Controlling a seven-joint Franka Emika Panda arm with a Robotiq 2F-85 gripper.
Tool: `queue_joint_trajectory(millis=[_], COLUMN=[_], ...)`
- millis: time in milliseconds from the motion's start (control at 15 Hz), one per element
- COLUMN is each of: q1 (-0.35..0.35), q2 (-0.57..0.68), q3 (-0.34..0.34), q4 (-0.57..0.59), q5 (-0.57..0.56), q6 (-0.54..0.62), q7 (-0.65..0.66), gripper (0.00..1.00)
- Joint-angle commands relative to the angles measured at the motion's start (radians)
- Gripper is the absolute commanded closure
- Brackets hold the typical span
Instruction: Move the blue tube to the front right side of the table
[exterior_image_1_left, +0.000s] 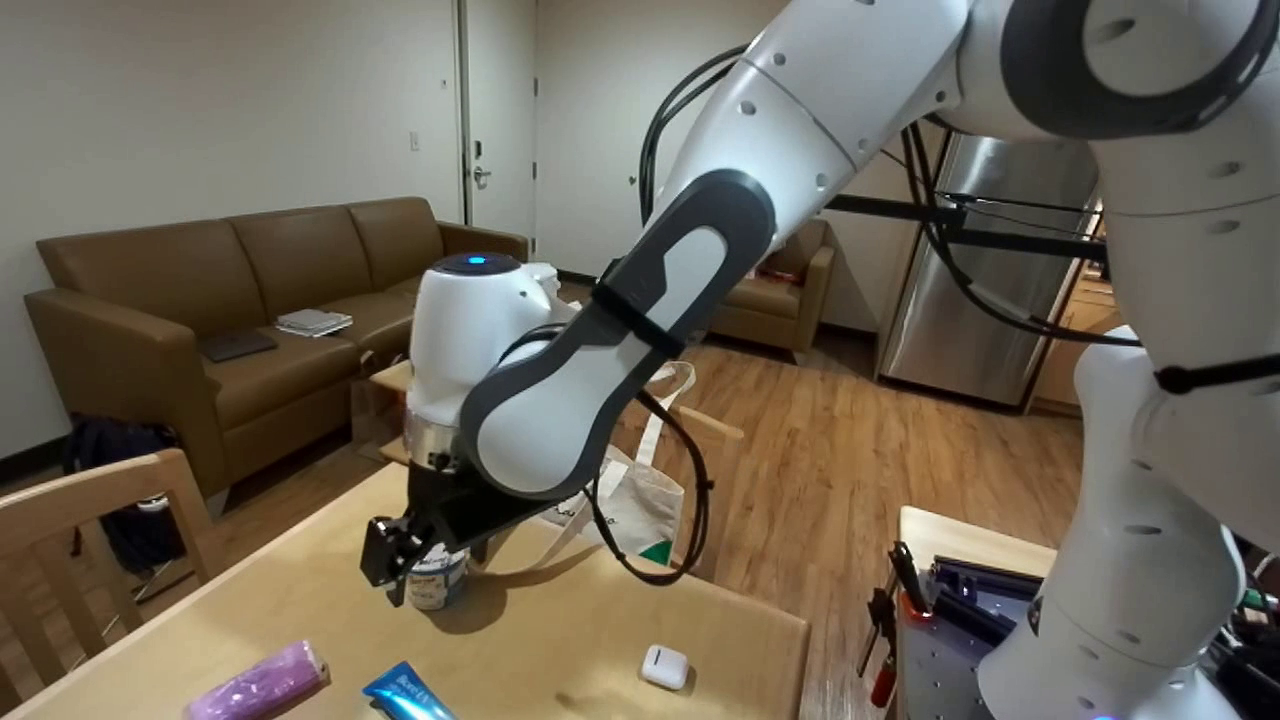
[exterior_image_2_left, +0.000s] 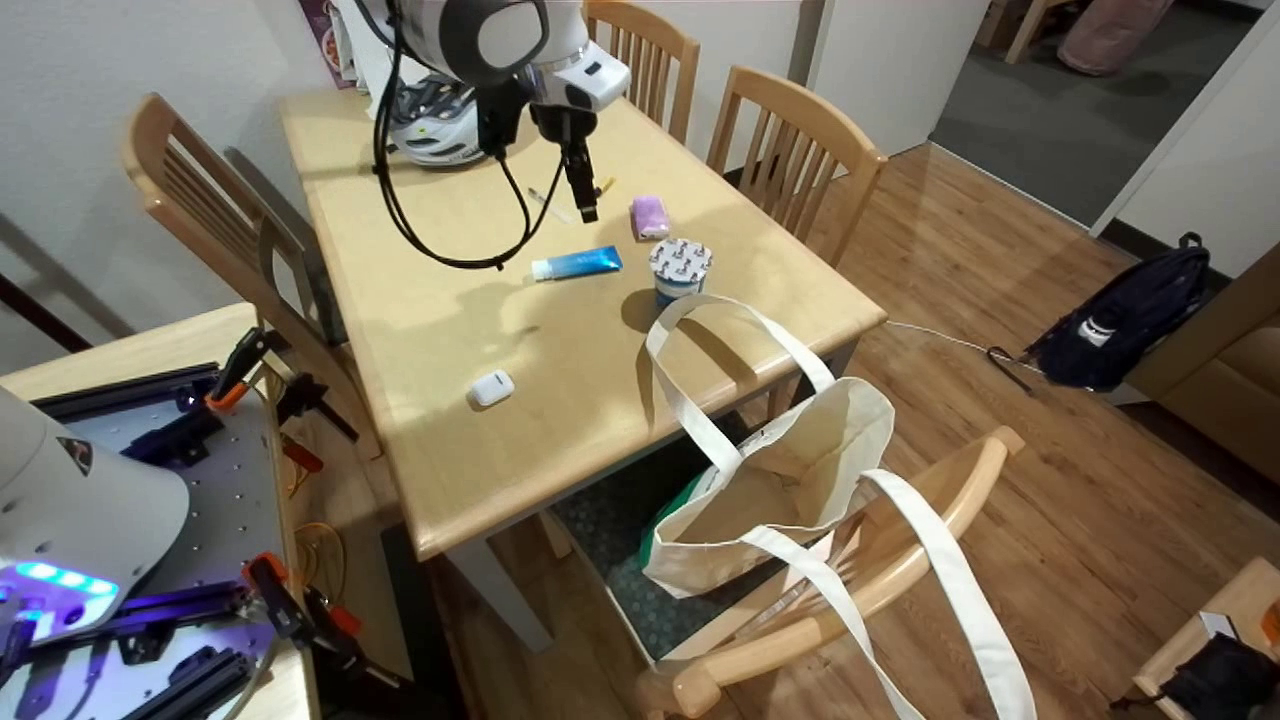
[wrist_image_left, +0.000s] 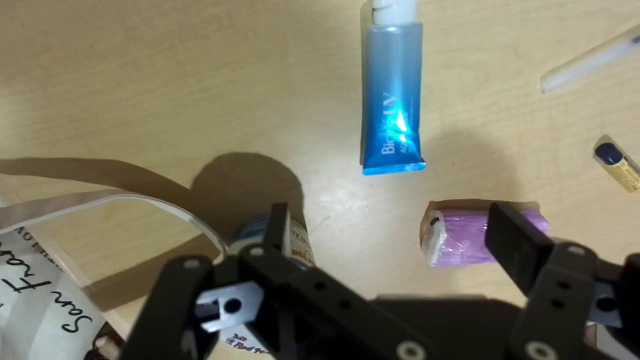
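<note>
Pale wood surface (exterior_image_2_left: 570, 350), tote bag (exterior_image_2_left: 765, 500) beside it with a strap (wrist_image_left: 55, 204) arching over the edge near the upright cup (exterior_image_2_left: 682, 264). Jaws wide apart, nothing gripped. Blue tube (wrist_image_left: 392, 100) lies flat, label up, ahead of the jaws in the wrist view; cup and purple packet (wrist_image_left: 462, 239) sit near its crimped end. Risks, my read: in that view the jaws overlap cup and packet, clearance unclear, so descending without moving toward the tube first could hit either. Strap may snag on a sideways move. Tube looks thin and glossy; a shallow pinch could slip. Front right isn't marked; if it means by the white case (exterior_image_2_left: 492, 387), that may get bumped.
</note>
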Motion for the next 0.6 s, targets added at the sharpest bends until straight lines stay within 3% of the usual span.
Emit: queue_joint_trajectory(millis=[0,133,200,333,533], q1=[0.014,0.008,0.024,0.025,0.043], q2=[0.129,0.160,0.116,0.151,0.146], q3=[0.000,0.010,-0.010,-0.009,-0.020], q4=[0.141,0.202,0.129,0.174,0.153], q5=[0.006,0.019,0.020,0.022,0.033], q6=[-0.006,-0.034,-0.005,-0.006,-0.012], q7=[-0.042,-0.076,-0.042,-0.053,-0.021], gripper=[0.00,0.00,0.00,0.00,0.00])
